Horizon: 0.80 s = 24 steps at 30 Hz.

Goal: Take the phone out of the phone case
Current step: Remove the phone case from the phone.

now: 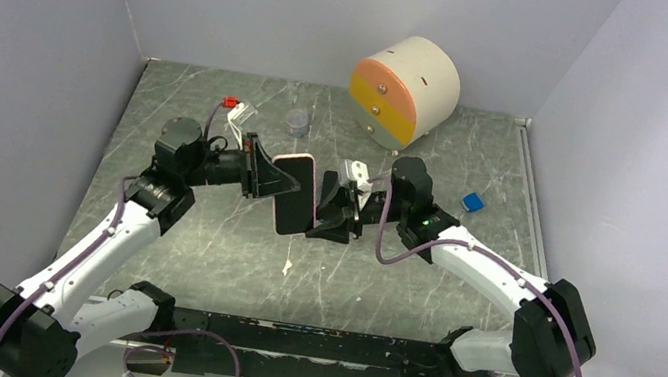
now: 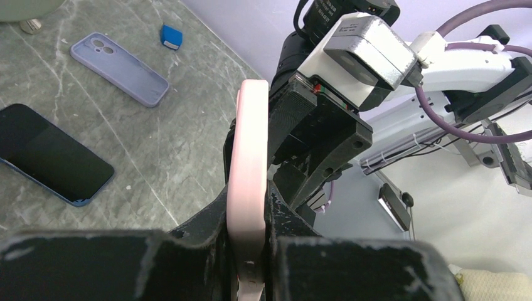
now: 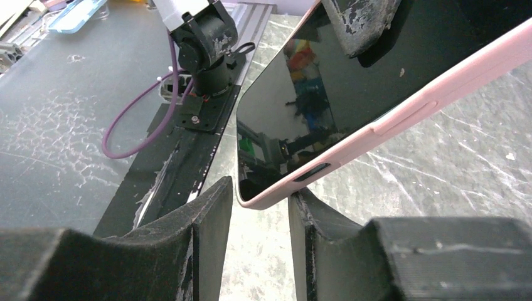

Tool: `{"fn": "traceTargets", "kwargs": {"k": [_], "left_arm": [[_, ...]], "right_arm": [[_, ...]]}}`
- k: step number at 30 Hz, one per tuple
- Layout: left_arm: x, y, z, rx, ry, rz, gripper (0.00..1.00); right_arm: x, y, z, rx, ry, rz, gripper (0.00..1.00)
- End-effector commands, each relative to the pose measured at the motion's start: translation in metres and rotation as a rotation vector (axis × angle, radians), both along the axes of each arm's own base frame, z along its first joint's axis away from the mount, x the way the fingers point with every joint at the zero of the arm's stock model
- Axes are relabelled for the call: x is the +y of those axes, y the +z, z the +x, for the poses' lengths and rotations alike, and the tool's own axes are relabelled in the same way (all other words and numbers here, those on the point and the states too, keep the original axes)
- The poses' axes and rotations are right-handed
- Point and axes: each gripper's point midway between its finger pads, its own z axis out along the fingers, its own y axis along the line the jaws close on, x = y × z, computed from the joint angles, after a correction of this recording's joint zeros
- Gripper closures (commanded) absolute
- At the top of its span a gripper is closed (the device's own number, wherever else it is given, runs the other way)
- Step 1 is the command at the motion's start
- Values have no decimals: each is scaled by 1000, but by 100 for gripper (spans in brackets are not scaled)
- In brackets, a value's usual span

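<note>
Phone (image 1: pixel 293 197) sits in the pink phone case (image 2: pixel 248 169). The pair is held off the surface (image 1: pixel 200 238) at mid-workspace, between the two arms.

Left fingers (image 2: pixel 204 229): closed onto the cased phone. The left wrist view shows the case edge-on, pinched between them and standing roughly upright. The right wrist view shows one left fingertip lying flat on the black screen near the top of the frame.

Right fingers (image 3: pixel 207 238): narrow gap. The lower corner of the cased phone sits at the mouth of that gap, with the pink rim and a side button facing the camera. Cannot tell whether the pads press on the corner or only bracket it. In the top view these fingers meet the phone's right-hand edge, opposite the left fingers.

Screen is dark and shows only reflections. The case rim wraps all of the phone edge in view; no part of the phone is lifted out.

Other items, left wrist view:
- a second dark phone (image 2: pixel 50 153) with a blue rim, lying flat on the surface
- a lilac case (image 2: pixel 119 68) beyond it, well apart, back up with the camera cutout showing
- a small blue block (image 2: pixel 170 34) farther off

Top view: a cream, orange and yellow drum-shaped drawer unit (image 1: pixel 404 88) stands at the far wall.
</note>
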Motion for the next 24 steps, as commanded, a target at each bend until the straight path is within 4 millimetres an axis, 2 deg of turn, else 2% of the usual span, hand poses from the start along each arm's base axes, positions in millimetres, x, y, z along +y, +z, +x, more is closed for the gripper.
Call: {"fn": "traceTargets", "kwargs": {"k": [1, 3, 10, 13, 16, 24], "left_arm": [[-3, 27, -10, -94, -55, -71, 97], [-3, 30, -12, -98, -58, -74, 97], [-4, 26, -11, -49, -62, -68, 97], [-6, 26, -10, -17, -74, -74, 97], [-7, 24, -8, 12, -74, -73, 97], [-11, 20, -3, 79, -86, -90, 97]], "right_arm": [[6, 21, 2, -70, 27, 56, 60], [5, 18, 1, -82, 36, 52, 62], [1, 11, -4, -130, 69, 44, 87], [-2, 7, -6, -201, 84, 56, 94], [-3, 8, -4, -258, 77, 63, 98], [-2, 13, 4, -370, 77, 61, 98]]}}
